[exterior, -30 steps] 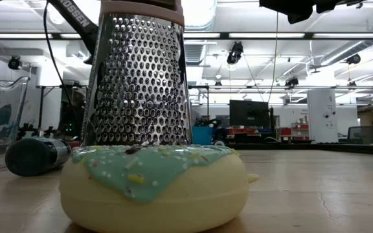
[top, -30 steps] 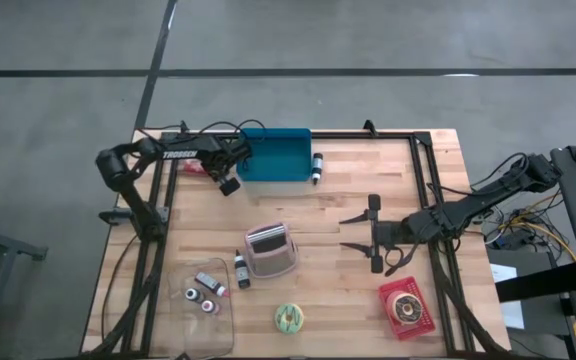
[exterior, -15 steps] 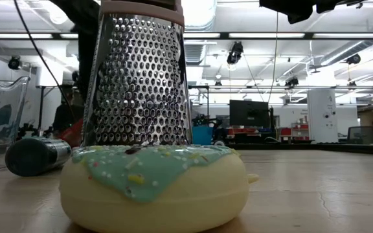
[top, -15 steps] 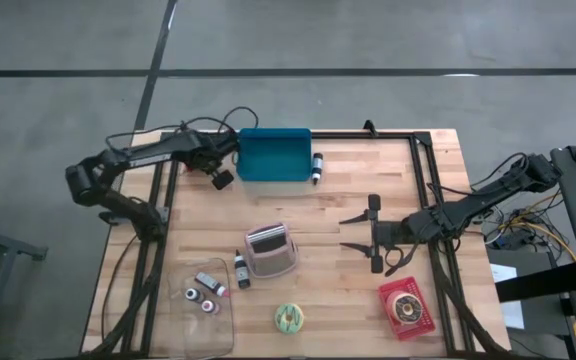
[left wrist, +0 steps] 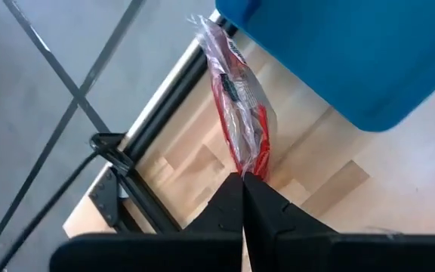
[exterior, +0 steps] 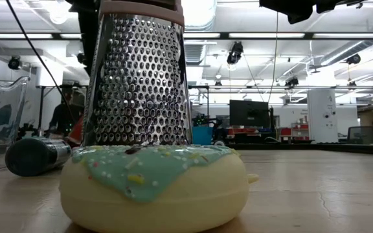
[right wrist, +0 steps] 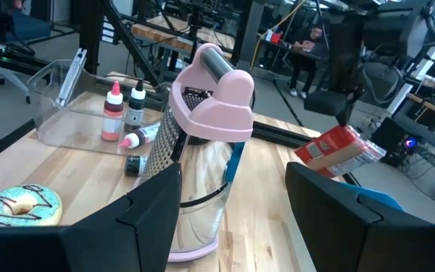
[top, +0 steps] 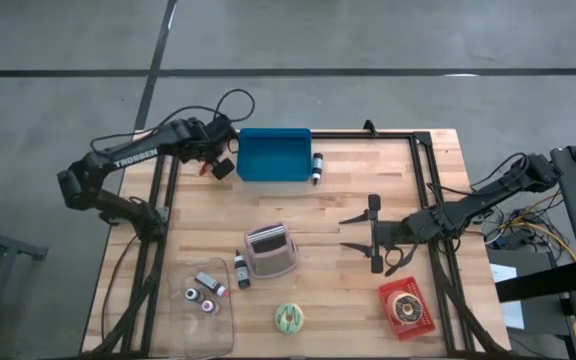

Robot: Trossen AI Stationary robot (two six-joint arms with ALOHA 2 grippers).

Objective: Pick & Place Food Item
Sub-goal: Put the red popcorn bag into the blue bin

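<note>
Beside blue bin [left wrist: 353, 53], left claw [left wrist: 243, 181] pinches red packet [left wrist: 240, 113].

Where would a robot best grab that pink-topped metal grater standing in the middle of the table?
Probably by the pink handle on top of the grater, coming from above. It stands upright, its metal body flares downward, and the open right gripper waits beside it.

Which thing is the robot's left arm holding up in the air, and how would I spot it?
Look at the far left corner of the wooden table, next to the blue bin. There the left gripper is shut on a red snack packet with crinkly clear plastic ends, hanging off the table. It is the only red wrapper there; the other red thing, a basket, holds a donut.
</note>
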